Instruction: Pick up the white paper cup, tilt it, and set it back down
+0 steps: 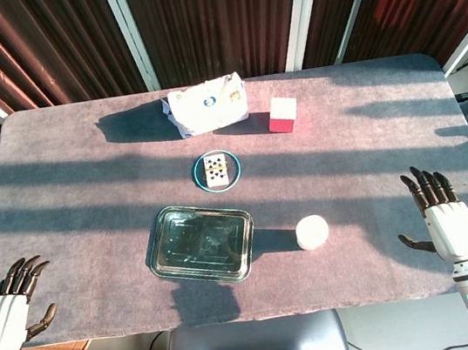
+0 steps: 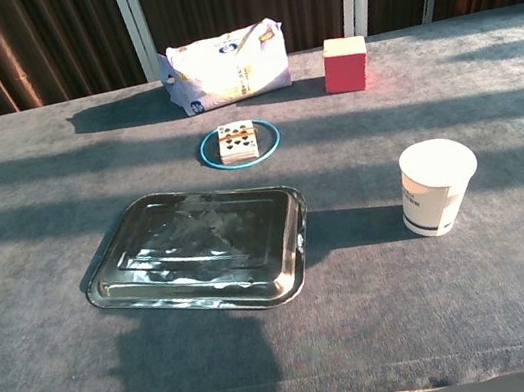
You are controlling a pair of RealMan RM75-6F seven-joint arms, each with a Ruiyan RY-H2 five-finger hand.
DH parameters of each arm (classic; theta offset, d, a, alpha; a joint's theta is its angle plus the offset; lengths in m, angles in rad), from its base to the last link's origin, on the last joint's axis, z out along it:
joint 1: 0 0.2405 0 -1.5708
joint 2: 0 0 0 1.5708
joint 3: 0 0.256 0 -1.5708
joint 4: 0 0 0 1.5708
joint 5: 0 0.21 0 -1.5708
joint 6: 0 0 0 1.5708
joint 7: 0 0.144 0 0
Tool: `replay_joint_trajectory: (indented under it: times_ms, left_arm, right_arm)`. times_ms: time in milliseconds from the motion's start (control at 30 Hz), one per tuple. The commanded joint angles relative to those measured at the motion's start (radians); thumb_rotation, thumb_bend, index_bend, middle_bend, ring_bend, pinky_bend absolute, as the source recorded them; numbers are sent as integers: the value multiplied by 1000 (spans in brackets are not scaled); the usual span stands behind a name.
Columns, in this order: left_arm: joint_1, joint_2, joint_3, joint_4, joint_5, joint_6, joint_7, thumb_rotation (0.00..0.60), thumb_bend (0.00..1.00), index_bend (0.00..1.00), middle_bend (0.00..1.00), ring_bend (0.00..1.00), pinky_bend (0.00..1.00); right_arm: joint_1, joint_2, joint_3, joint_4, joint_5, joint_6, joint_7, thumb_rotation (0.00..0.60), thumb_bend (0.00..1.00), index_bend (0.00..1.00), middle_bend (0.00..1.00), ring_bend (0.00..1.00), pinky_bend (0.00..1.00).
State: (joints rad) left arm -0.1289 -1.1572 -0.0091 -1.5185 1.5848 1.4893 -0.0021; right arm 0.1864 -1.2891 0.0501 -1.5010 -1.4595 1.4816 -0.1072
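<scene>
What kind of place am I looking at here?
Probably a robot test bench, not a home: a grey felt-covered table with unrelated props, including a white paper cup, a steel tray and a deck of cards.

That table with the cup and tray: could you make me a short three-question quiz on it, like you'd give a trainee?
1. True or false: the white paper cup stands upright on the table, apart from the metal tray.
2. Which hand is nearer the cup? A. left hand B. right hand
3. Fill in: the deck of cards lies inside a blue ____.

Key
1. True. The cup is upright, with bare table between it and the tray.
2. B. In the head view the cup sits right of centre, closer to the right hand. Both hands hold nothing.
3. Ring. It lies in front of the white bag and the red box.
</scene>
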Motion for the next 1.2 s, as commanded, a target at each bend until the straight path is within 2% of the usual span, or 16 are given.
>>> replay_joint_trajectory:
  times_ms: [33, 200, 467, 667, 867, 1100, 1200]
  left_arm:
    - [1, 1, 0, 0, -1, 2, -3, 600, 296, 179, 99, 71, 291]
    - [4, 5, -1, -3, -8, 2, -8, 600, 296, 179, 100, 71, 291]
    - [6, 9, 1, -9, -9, 2, -3, 600, 295, 179, 100, 71, 291]
    - [11, 14, 1, -10, -10, 10, -16, 600, 296, 185, 101, 71, 291]
    - [15, 19, 1, -9, -6, 17, -29, 600, 296, 187, 101, 71, 291]
    - [17, 21, 3, -10, -2, 19, -31, 600, 296, 187, 101, 71, 291]
    - [18, 22, 3, -10, -2, 21, -33, 600, 296, 188, 101, 71, 291]
  right_arm:
    - [1, -1, 2, 1, -3, -8, -2, 600, 153, 25, 0, 0, 78]
    - [23, -16, 2, 36, -30, -42, 63, 600, 153, 27, 0, 0, 85]
    - [158, -92, -11, 178, -107, -237, 361, 600, 153, 39, 3, 0, 99]
    - [250, -193, -24, 300, -170, -311, 586, 600, 153, 130, 94, 61, 171]
    - [305, -261, -40, 376, -193, -356, 669, 600, 153, 183, 147, 115, 214]
    - [323, -327, -36, 440, -194, -344, 677, 600, 153, 366, 279, 277, 362]
    - [324, -348, -34, 463, -193, -333, 674, 600, 153, 499, 374, 392, 479]
